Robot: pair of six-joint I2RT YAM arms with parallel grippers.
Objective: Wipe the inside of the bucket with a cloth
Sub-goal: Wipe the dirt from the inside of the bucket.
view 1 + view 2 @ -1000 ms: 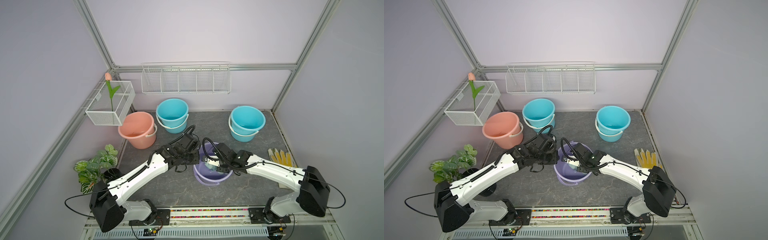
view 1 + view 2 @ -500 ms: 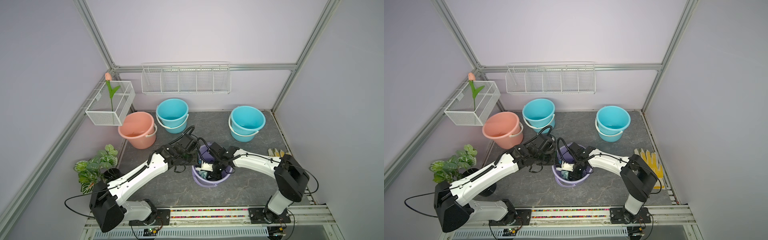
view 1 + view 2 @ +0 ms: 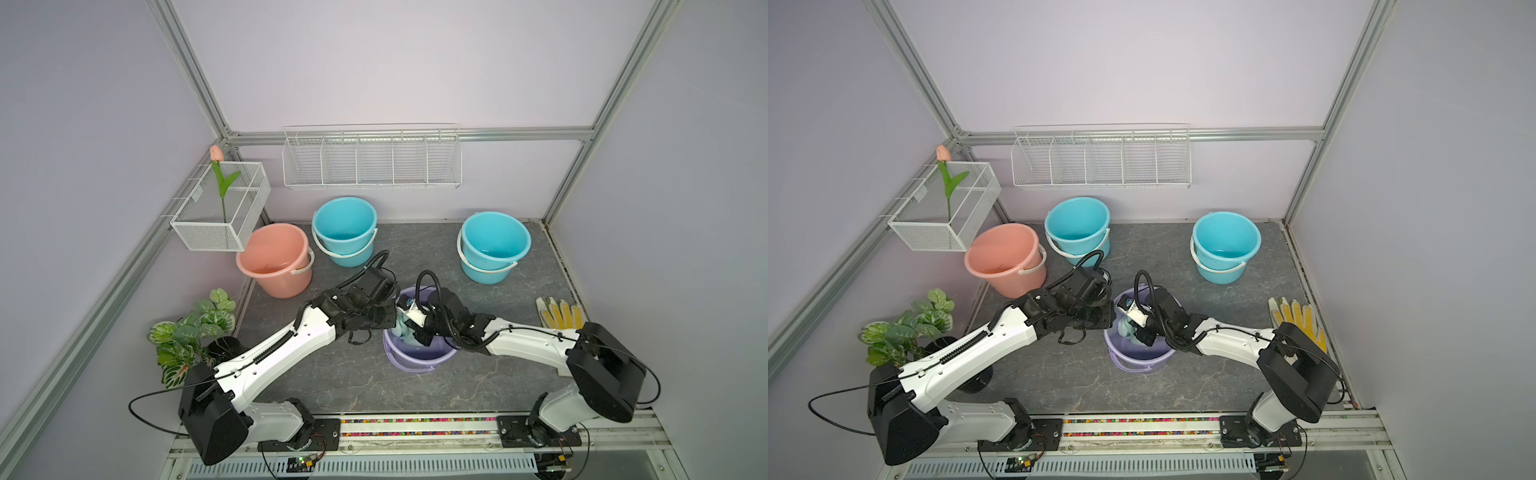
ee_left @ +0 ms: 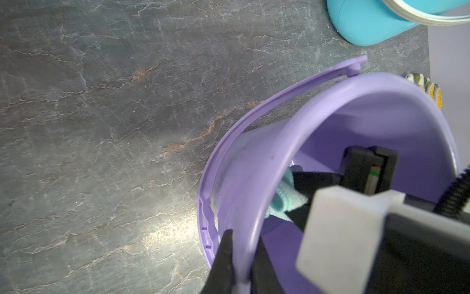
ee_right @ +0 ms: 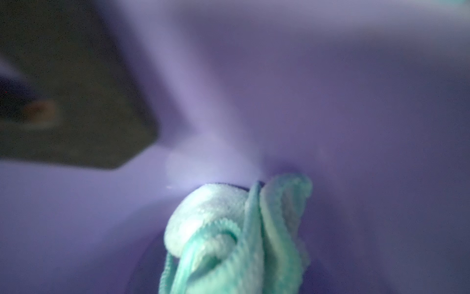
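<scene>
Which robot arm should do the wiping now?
The right arm. Its right gripper is shut on the cloth, down inside the purple bucket. The left gripper is pinching the bucket's rim, so it's probably best left steadying it.

From where I stand, in both top views the right gripper (image 3: 419, 336) has its tips sunk out of sight in the purple bucket (image 3: 417, 360), and only a crumpled scrap of the mint cloth (image 3: 402, 330) shows. In the right wrist view the bucket wall is a soft blur, a dark shape (image 5: 76, 89) shows at the upper left, and the cloth runs off the frame's edge. In the left wrist view the frame cuts off the left gripper (image 4: 243, 259) at the rim, and the bucket hides most of the glove (image 4: 254, 87).
</scene>
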